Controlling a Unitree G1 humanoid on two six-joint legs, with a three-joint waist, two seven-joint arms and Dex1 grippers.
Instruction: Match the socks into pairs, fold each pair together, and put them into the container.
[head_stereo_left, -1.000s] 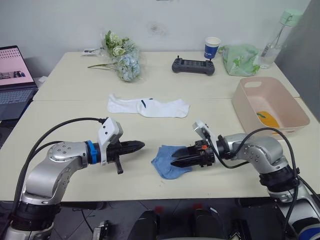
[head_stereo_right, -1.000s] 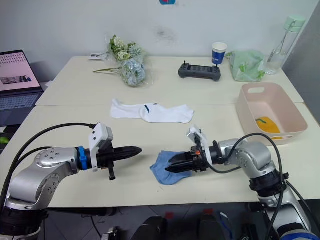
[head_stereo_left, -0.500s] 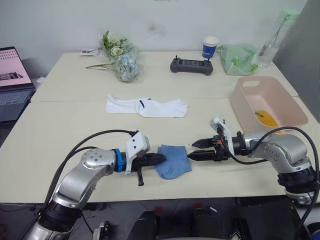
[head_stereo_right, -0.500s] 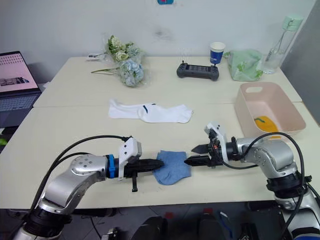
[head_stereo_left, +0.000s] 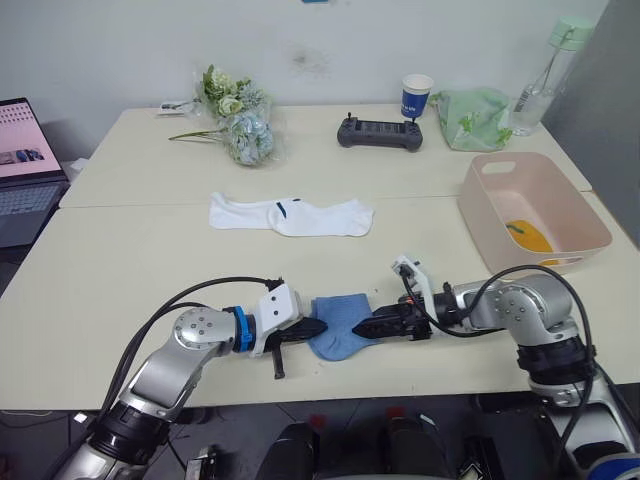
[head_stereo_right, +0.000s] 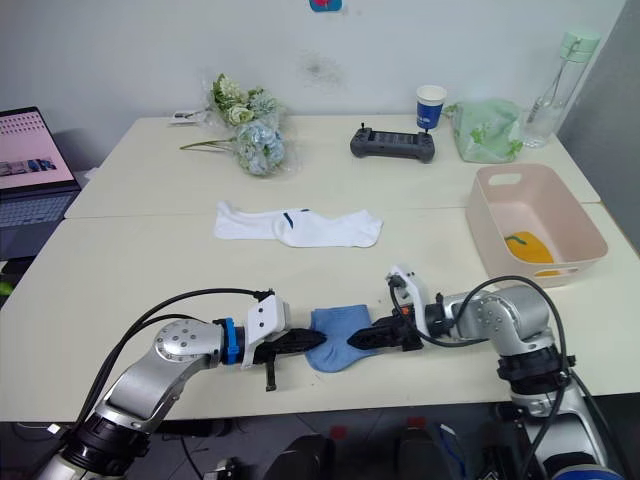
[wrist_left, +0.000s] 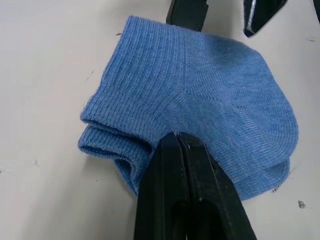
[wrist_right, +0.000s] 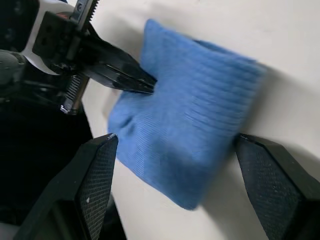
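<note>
A folded light blue pair of socks (head_stereo_left: 338, 326) lies near the table's front edge. My left gripper (head_stereo_left: 312, 328) is shut, and its fingertips (wrist_left: 175, 142) rest on the pair's left side. My right gripper (head_stereo_left: 372, 326) is open at the pair's right edge, its fingers (wrist_right: 97, 175) spread to either side of the fabric. Two white socks (head_stereo_left: 290, 214) lie flat, end to end, at mid-table. The pale pink container (head_stereo_left: 478, 222) stands at the right with a mustard-yellow sock (head_stereo_left: 533, 238) inside.
Along the back edge are a bunch of flowers (head_stereo_left: 238, 115), a black controller (head_stereo_left: 378, 133), a paper cup (head_stereo_left: 416, 95), a pale green bag (head_stereo_left: 475, 115) and a bottle (head_stereo_left: 545, 65). A laptop (head_stereo_left: 25, 160) sits at the far left.
My left gripper came in from the left and settled shut on the blue pair. My right gripper let the pair go, drew back to the right, then returned open to its right edge.
</note>
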